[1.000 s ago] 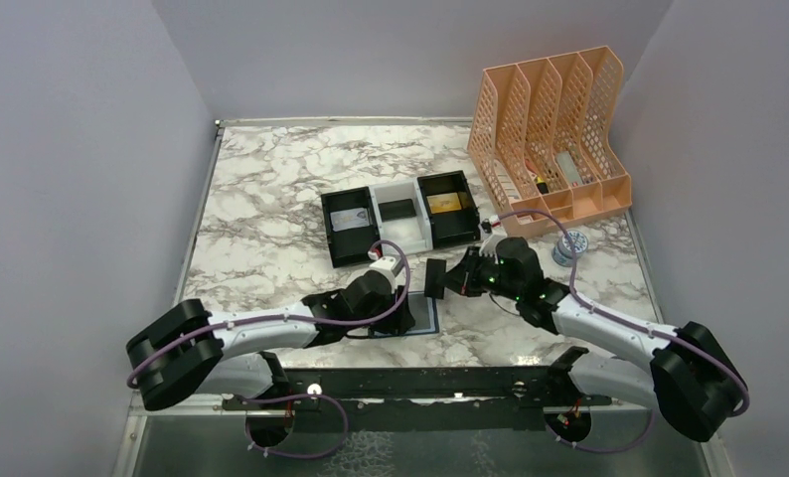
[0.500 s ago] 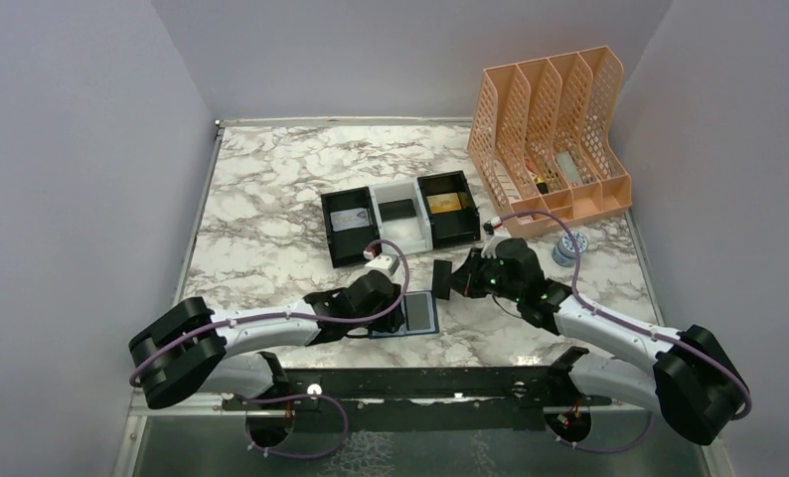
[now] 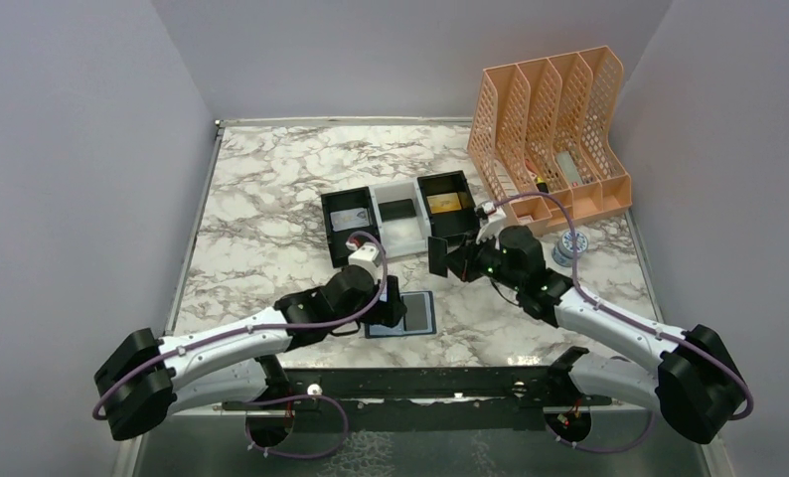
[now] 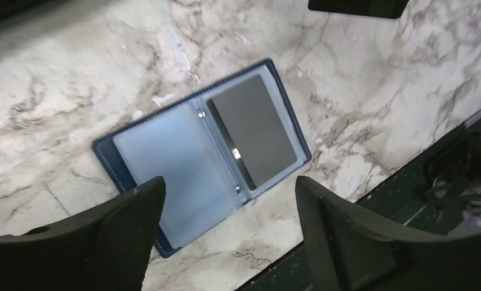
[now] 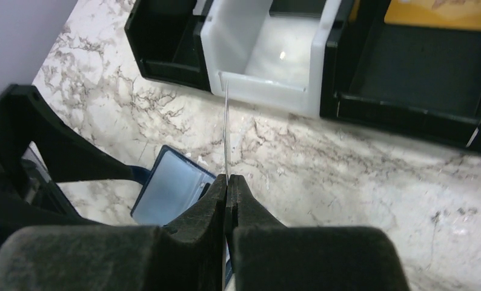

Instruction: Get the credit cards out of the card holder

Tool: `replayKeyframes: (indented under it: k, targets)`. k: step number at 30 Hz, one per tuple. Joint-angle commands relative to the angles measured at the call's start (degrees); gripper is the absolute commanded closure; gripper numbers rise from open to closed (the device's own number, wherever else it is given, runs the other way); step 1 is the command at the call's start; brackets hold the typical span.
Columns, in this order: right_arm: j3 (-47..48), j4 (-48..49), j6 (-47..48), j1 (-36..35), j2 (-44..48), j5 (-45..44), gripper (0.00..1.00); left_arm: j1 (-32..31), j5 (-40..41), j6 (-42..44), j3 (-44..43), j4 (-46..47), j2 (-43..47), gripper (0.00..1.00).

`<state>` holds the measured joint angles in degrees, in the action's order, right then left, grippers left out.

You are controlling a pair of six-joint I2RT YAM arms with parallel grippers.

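By our reading the job was well along but not finished. Three cards already lay in the tray (image 3: 329, 234) at mid-frame in the top view: a silver card (image 3: 349, 220) in its left bay, a black card (image 3: 398, 210) in the white middle bay and a gold card (image 3: 448, 203) in the right bay. The right end effector (image 5: 227, 179) was clamped on a fourth, the held card (image 3: 436, 255), in the air just below the tray. That card stood on edge with its long axis upright in the top view. In the right wrist view it showed only as a thin line pointing up at the white bay's front rim, so we judged it was due to be dropped there. The holder (image 4: 165, 157) lay open and flat on the table (image 3: 261, 199) near the lower edge of the top view, its length running lower left to upper right in the left wrist view and its spine crossing that. Its left pocket looked empty. Its right pocket held a grey card (image 4: 253, 136), long axis parallel to the spine, from upper left to lower right. The left end effector (image 4: 229, 185) hung above the holder, jaws apart and gripping nothing. What was left, as we saw it, was setting down the held card and pulling out the grey card.
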<state>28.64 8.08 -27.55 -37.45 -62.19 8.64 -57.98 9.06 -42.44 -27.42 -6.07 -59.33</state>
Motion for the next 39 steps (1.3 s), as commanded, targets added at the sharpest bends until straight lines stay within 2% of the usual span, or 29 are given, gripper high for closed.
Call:
replayKeyframes:
  k: [1, 6, 9, 13, 16, 18, 21, 25, 30, 39]
  targets:
    - [2.36, 7.37, 8.83, -0.16, -0.12, 1.80, 0.99, 5.17, -1.25, 4.69, -2.63, -5.27, 4.62, 0.13]
    - [7.31, 7.97, 16.94, -0.40, -4.19, 1.77, 0.99, 15.94, -7.26, 7.72, -4.57, -8.61, 6.18, 0.04]
    - [10.51, 8.80, 23.44, -1.04, -7.41, 0.21, 0.99, 19.47, -4.08, 7.16, -5.57, -10.63, 7.47, 0.01]
    - [14.73, 11.29, 36.34, -2.70, -13.26, -2.55, 0.99, 22.89, 4.84, 1.31, -4.91, -13.95, 9.30, 0.01]
    - [21.00, 9.14, 46.95, -3.57, -19.87, -2.06, 0.99, 23.47, 7.07, -1.20, -3.10, -14.49, 12.53, 0.01]
    - [24.39, 8.47, 54.06, -4.41, -24.82, -5.12, 0.99, 23.52, 6.36, -2.36, -1.74, -13.94, 14.99, 0.01]
    - [25.59, 14.27, 61.61, -4.78, -30.74, -11.24, 0.99, 23.61, 4.13, -2.73, -0.34, -13.56, 18.09, 0.01]
    - [28.58, 17.52, 70.44, -4.82, -37.62, -14.50, 0.99, 23.63, 1.55, -3.30, 0.82, -14.16, 20.42, 0.01]
    - [33.44, 17.84, 76.38, -4.82, -45.66, -14.86, 0.99, 23.70, 0.72, -3.98, 1.38, -14.65, 22.28, 0.01]
    - [38.80, 17.85, 80.69, -4.78, -53.57, -15.90, 0.95, 23.68, 0.02, -2.93, -0.17, -16.73, 23.95, 0.01]
